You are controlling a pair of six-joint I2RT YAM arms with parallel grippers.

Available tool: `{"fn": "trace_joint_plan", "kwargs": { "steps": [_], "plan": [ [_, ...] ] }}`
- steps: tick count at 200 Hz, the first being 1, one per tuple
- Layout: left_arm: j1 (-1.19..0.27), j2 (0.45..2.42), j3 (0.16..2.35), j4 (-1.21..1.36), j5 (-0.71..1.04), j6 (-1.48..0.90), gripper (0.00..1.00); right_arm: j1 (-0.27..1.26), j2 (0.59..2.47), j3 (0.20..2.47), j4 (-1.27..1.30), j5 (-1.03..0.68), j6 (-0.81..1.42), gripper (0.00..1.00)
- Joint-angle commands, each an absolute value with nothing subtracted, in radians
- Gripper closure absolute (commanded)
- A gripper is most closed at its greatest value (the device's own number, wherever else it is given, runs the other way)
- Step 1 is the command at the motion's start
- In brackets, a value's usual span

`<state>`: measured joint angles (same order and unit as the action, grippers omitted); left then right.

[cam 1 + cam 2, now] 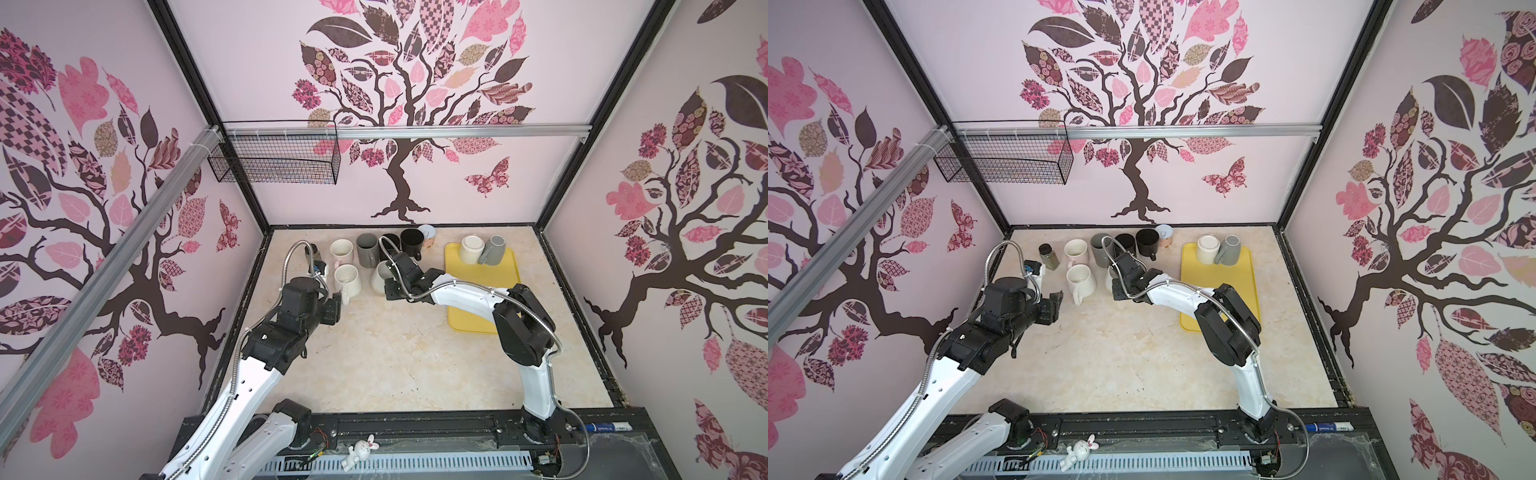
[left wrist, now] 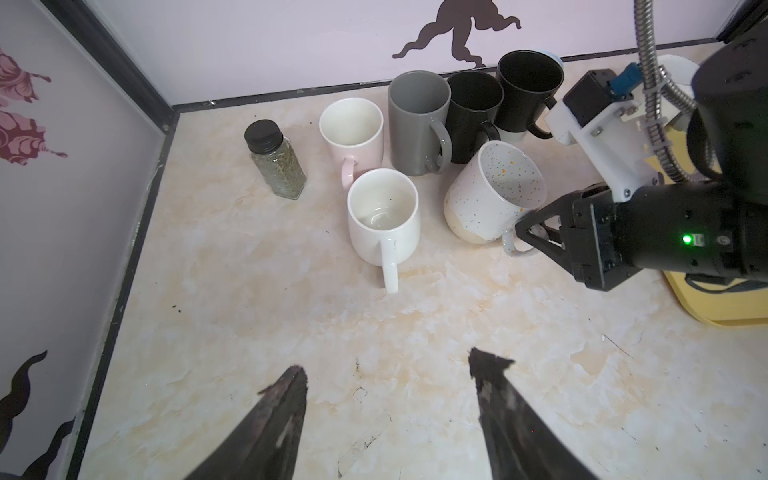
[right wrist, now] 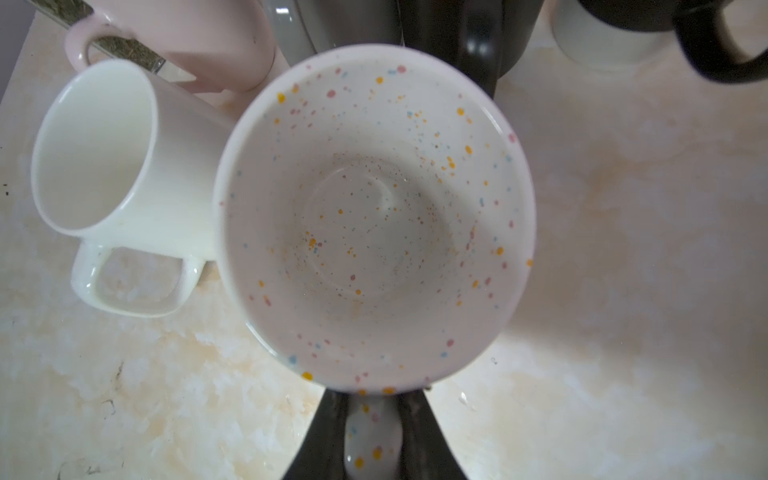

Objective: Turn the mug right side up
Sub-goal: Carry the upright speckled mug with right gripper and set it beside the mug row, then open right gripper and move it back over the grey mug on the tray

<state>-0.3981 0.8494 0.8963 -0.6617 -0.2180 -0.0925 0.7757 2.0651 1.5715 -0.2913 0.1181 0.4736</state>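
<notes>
**Operator A:** Where do we find the speckled mug (image 2: 494,191), and what has hold of it?

**Operator B:** We locate it in the mug cluster at the 12 o'clock side of the surface (image 1: 395,353). In a top view it sits at 3 o'clock of the white mug (image 1: 347,280), with the black mugs (image 1: 411,243) at its 12 o'clock and the yellow tray (image 1: 498,272) at its 3 o'clock. The right fingers (image 3: 419,436) are closed on its handle, one on each side.

**Operator A:** Orientation?

**Operator B:** Mouth up. Our right wrist view looks straight down the inside to the bottom. Our left wrist view shows the body tilted, with the rim leaning toward the right arm. We cannot confirm whether the base touches the surface.

**Operator A:** And the left fingers (image 2: 274,419)?

**Operator B:** We see them spread wide and holding nothing, over bare surface near 7 o'clock of the white mug.

**Operator A:** How far along are we?

**Operator B:** We judge the turn itself largely done. Remaining steps:
1. Level the mug.
2. Seat its base flat.
3. Open the right fingers and withdraw.

Caution: the white mug stands just beside it at 9 o'clock, so we have little room there.
</notes>
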Motion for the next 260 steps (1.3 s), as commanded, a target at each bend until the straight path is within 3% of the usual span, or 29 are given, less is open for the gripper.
{"fn": "trace_joint_plan", "kwargs": {
  "steps": [1,64,119,214,260],
  "plan": [
    [-0.394,0.854,0.871,-0.663,-0.252,-0.059,0.33,0.781,2.121,1.674,-0.308,0.158,0.443,1.0],
    [-0.394,0.857,0.852,-0.651,-0.261,-0.043,0.31,0.797,2.174,1.73,-0.332,0.15,0.443,0.98],
    [-0.394,0.866,0.845,-0.643,-0.265,-0.037,0.29,0.813,2.142,1.726,-0.33,0.111,0.459,0.64],
    [-0.394,0.891,0.843,-0.641,-0.273,-0.031,0.28,0.816,2.052,1.652,-0.21,-0.071,0.517,0.59],
    [-0.394,0.894,0.843,-0.644,-0.28,-0.028,0.27,0.816,2.007,1.659,-0.279,-0.008,0.467,0.56]
  ]
}}
